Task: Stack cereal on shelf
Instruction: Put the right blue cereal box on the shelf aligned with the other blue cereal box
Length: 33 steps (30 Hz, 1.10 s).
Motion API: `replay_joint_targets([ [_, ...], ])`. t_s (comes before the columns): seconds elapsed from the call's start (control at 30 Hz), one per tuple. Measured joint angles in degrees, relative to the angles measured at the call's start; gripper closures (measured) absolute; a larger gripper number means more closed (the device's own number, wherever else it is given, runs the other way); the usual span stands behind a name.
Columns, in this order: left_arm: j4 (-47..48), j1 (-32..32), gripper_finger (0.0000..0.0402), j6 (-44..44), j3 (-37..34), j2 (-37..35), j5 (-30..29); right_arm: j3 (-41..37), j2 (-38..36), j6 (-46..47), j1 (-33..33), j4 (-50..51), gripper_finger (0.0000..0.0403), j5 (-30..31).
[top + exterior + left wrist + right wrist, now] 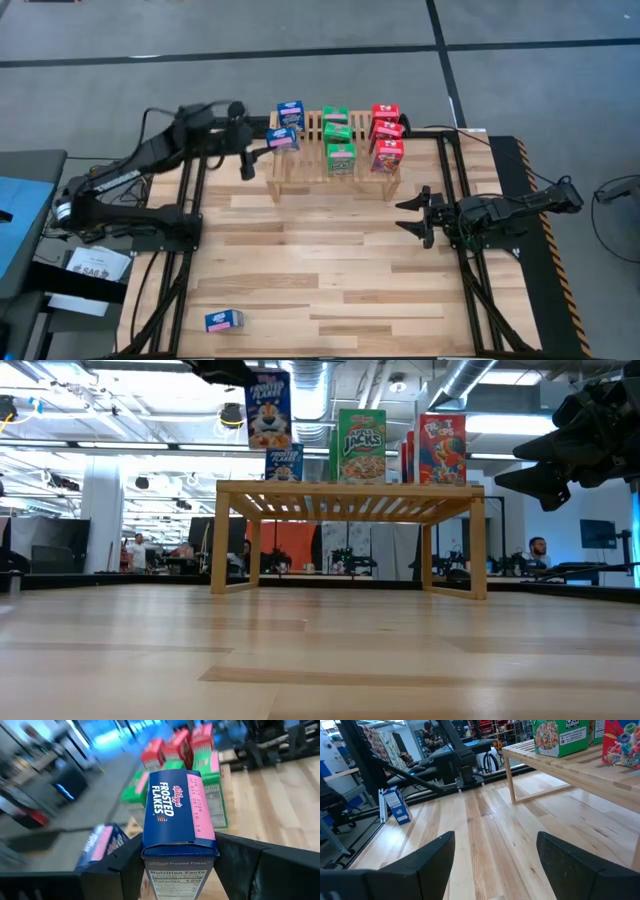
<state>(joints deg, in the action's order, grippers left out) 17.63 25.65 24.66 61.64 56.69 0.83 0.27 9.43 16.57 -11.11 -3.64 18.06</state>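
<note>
The light-wood shelf stands at the table's far middle. On its slats stand a blue cereal box, three green ones and three red ones. My left gripper is shut on another blue Frosted Flakes box, held upright above the shelf's left end. A third blue box rests on the table near its front left corner. My right gripper waits open at the table's right side, off the shelf's right end. My left gripper pinches the blue box between its two fingers, one on each of two opposite faces, at the edge beside the nutrition panel. The fingers come nearly level from the table's left. The box hangs upright, lifted clear above the shelf's top.
Bare wooden table lies between the shelf and the near edge. Dark arm frames run along the left and right sides. Beyond the table, the room holds people and equipment.
</note>
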Motion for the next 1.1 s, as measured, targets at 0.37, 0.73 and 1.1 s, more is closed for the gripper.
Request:
replay_joint_targets([
  [0.37, 7.29, 13.09, 0.0212, -2.49, 7.31, 12.31, 19.87, 0.01, -0.01, 0.00, 0.00, 0.00, 0.0096, 0.00],
  [0.73, 7.35, 18.49, 0.0212, -0.99, 7.37, 17.19, 27.62, 0.00, -0.02, 0.00, 0.00, 0.00, 0.0096, -0.02],
  [1.1, 5.68, 19.24, 0.0182, -0.91, 7.37, 17.46, 27.32, 0.00, 0.00, 0.00, 0.00, 0.00, 0.0096, -0.02],
])
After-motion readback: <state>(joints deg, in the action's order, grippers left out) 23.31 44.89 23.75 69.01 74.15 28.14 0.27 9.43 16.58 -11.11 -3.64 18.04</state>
